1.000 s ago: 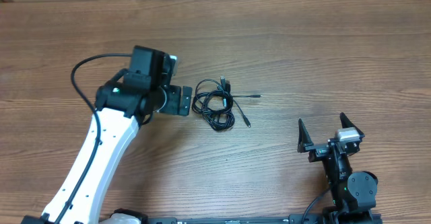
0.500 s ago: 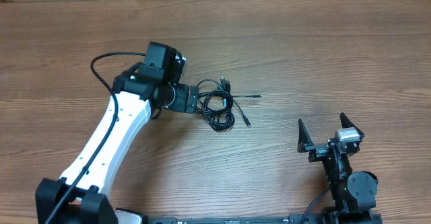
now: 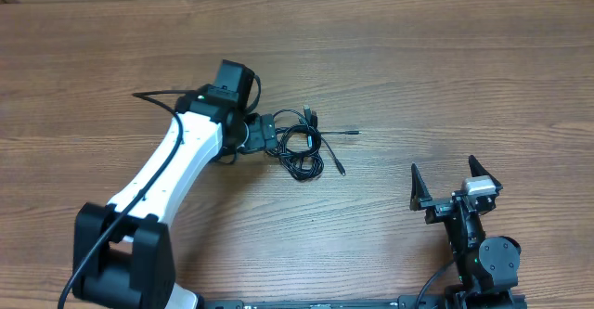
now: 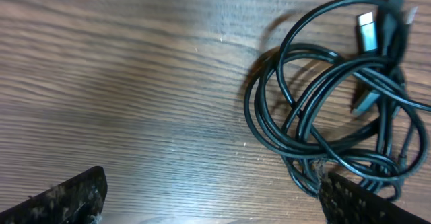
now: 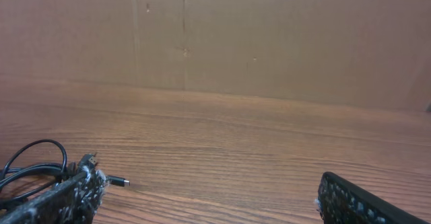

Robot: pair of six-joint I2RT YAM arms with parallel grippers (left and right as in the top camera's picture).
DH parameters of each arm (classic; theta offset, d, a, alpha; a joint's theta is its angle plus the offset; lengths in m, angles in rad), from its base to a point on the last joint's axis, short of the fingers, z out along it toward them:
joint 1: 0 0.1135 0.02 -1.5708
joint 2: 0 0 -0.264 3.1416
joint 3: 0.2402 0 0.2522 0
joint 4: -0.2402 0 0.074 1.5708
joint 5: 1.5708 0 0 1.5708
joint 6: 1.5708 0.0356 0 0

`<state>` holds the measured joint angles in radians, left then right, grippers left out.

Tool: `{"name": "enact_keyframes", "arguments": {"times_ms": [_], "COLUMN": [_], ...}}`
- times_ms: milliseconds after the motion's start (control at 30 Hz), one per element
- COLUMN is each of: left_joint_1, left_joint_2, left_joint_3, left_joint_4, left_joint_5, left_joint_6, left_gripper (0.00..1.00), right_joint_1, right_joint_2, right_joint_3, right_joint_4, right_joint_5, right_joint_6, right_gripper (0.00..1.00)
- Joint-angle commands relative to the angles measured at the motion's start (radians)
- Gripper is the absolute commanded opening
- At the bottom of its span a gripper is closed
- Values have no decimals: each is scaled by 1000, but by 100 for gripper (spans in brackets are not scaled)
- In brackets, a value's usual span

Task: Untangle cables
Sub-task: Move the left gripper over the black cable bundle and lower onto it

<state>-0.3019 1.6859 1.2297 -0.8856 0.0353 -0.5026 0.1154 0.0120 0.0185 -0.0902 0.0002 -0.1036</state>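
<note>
The cables lie as one small knotted bundle of thin black cords on the wooden table, with two plug ends trailing right. My left gripper is at the bundle's left edge, open and holding nothing. In the left wrist view the coiled cables fill the upper right, and the right fingertip of the left gripper touches or overlaps the lowest loops. My right gripper is open and empty at the front right, far from the bundle. The right wrist view shows the right gripper open, with part of the cables at far left.
The wooden table spreads to all sides of the bundle. A brown cardboard wall stands behind the table's far edge. A thick black wire fixed to the left arm loops out to the arm's left.
My left arm has swung right and its gripper has closed in on the bundle's left edge. The cables and the right arm have not moved.
</note>
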Motion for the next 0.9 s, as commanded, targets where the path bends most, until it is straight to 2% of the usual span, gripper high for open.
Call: {"name": "enact_keyframes", "arguments": {"times_ms": [0, 167, 433, 667, 867], "left_joint_1": [-32, -47, -51, -81, -81], "left_joint_2": [54, 98, 156, 210, 210], "left_joint_3": [23, 23, 23, 23, 23], "left_joint_4": [7, 8, 51, 101, 101], "left_joint_5": [-19, -24, -31, -27, -39], "left_joint_6": [-97, -137, -285, -292, -352], "left_gripper": [100, 100, 100, 100, 100], "right_joint_1": [-5, -5, -5, -5, -5], "right_joint_2": [-9, -9, -9, -9, -9], "right_joint_3": [-10, -10, -10, -10, -10], "right_joint_4": [6, 6, 6, 6, 6], "right_joint_5": [6, 6, 6, 6, 6], "right_joint_6": [9, 9, 9, 9, 9], "right_gripper": [100, 100, 100, 100, 100]}}
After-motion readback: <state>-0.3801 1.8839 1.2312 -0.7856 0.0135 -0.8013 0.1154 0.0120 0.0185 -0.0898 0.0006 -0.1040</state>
